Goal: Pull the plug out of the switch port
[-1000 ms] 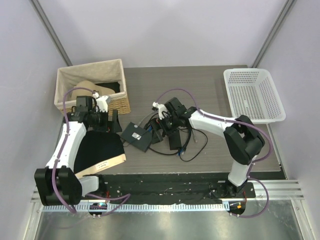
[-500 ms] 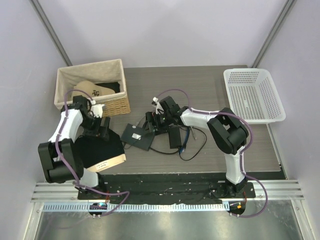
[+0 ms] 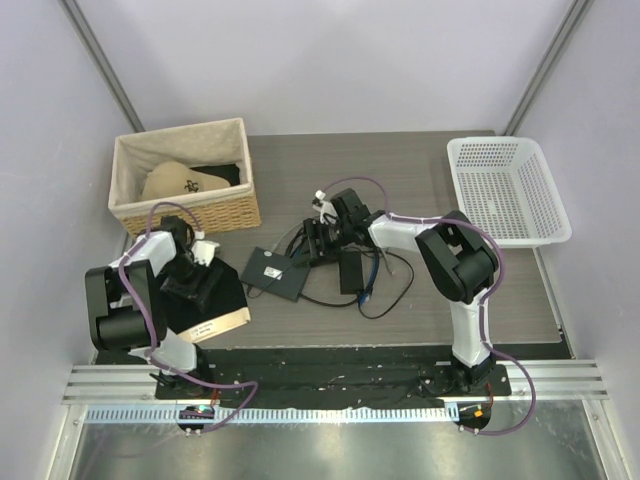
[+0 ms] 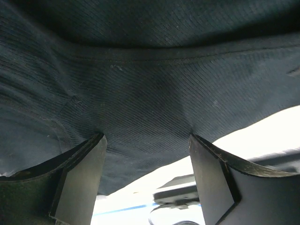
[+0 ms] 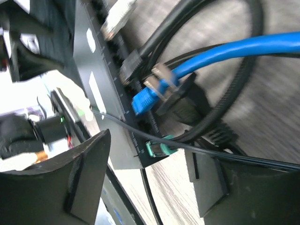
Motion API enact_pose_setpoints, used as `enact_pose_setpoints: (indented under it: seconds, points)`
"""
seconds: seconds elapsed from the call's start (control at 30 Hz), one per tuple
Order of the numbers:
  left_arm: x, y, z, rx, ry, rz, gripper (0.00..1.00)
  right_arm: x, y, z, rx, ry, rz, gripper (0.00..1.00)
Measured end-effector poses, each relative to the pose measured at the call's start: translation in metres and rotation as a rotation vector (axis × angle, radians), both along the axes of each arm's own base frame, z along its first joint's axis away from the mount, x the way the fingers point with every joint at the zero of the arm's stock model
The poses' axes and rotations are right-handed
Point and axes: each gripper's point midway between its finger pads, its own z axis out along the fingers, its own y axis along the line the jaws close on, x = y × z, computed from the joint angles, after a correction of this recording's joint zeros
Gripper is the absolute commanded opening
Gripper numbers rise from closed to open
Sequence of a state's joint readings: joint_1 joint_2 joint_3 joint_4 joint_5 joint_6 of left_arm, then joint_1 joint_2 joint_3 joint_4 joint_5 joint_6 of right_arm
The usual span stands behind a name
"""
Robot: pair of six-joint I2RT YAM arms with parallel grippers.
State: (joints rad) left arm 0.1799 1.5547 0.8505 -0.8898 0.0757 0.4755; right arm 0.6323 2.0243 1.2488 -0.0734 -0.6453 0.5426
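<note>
The switch [image 3: 272, 270] is a flat black box with a white label at the table's middle. In the right wrist view its port edge [image 5: 108, 79] holds the blue plug [image 5: 144, 101]. The bright-blue cable [image 5: 243, 47] runs off to the upper right. A teal plug [image 5: 161, 148] sits in the edge just below it. My right gripper [image 3: 317, 243] is at the switch's right edge. It is open [image 5: 145, 183], and the blue plug lies just beyond its fingertips, untouched. My left gripper [image 3: 203, 275] has closed a little on a dark fabric item.
A black adapter brick [image 3: 352, 272] and looping black cords [image 3: 385, 290] lie right of the switch. A wicker basket [image 3: 185, 175] stands back left, a white plastic basket [image 3: 508, 190] back right. A black fabric item with a tan edge [image 3: 205, 305] lies front left.
My left arm has drawn back toward the near left, moving its gripper from beside the wicker basket onto the black fabric item. My right gripper has stayed at the switch's edge.
</note>
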Motion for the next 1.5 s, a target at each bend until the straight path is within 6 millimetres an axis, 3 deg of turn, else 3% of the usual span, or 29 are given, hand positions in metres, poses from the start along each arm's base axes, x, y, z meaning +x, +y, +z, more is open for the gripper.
enact_pose_setpoints:
  seconds: [0.23, 0.3, 0.33, 0.43, 0.5, 0.57, 0.77, 0.93, 1.07, 1.13, 1.3, 1.5]
  points:
    - [0.006, 0.025, -0.004, 0.131, -0.034, -0.024, 0.76, -0.019, 0.003, 0.001, 0.065, 0.004, 0.076, 0.74]
    - [0.008, 0.03, -0.002, 0.155, -0.045, -0.024, 0.75, -0.022, 0.006, 0.003, 0.075, 0.004, 0.091, 0.67]
    - [0.01, 0.033, -0.001, 0.167, -0.053, -0.022, 0.75, -0.024, 0.008, 0.004, 0.084, 0.001, 0.099, 0.56]
    - [0.021, 0.038, 0.003, 0.183, -0.114, -0.011, 0.79, -0.024, 0.009, 0.004, 0.088, -0.008, 0.108, 0.4]
    - [0.031, 0.035, 0.011, 0.157, -0.177, -0.017, 0.8, -0.024, 0.009, 0.003, 0.088, -0.008, 0.11, 0.34]
    - [0.038, 0.025, 0.022, 0.103, -0.236, -0.032, 0.8, -0.026, 0.009, 0.005, 0.099, -0.004, 0.125, 0.3]
    - [0.056, -0.016, 0.08, -0.099, -0.45, -0.105, 0.82, -0.024, 0.004, 0.009, 0.104, 0.002, 0.147, 0.12]
    - [0.058, -0.046, 0.117, -0.208, -0.585, -0.177, 0.85, -0.011, -0.015, 0.033, 0.085, -0.01, 0.172, 0.09]
    - [0.056, -0.072, 0.127, -0.276, -0.612, -0.232, 0.85, 0.004, -0.03, 0.063, 0.095, -0.056, 0.185, 0.06]
    - [0.055, -0.084, 0.128, -0.317, -0.604, -0.237, 0.99, 0.009, -0.039, 0.073, 0.114, -0.05, 0.173, 0.03]
    - [0.061, -0.112, 0.136, -0.381, -0.673, -0.229, 1.0, 0.012, -0.055, 0.08, 0.14, 0.056, 0.119, 0.01]
    - [0.05, -0.161, 0.128, -0.334, -0.853, -0.45, 1.0, 0.015, -0.047, 0.088, 0.175, 0.16, 0.091, 0.01]
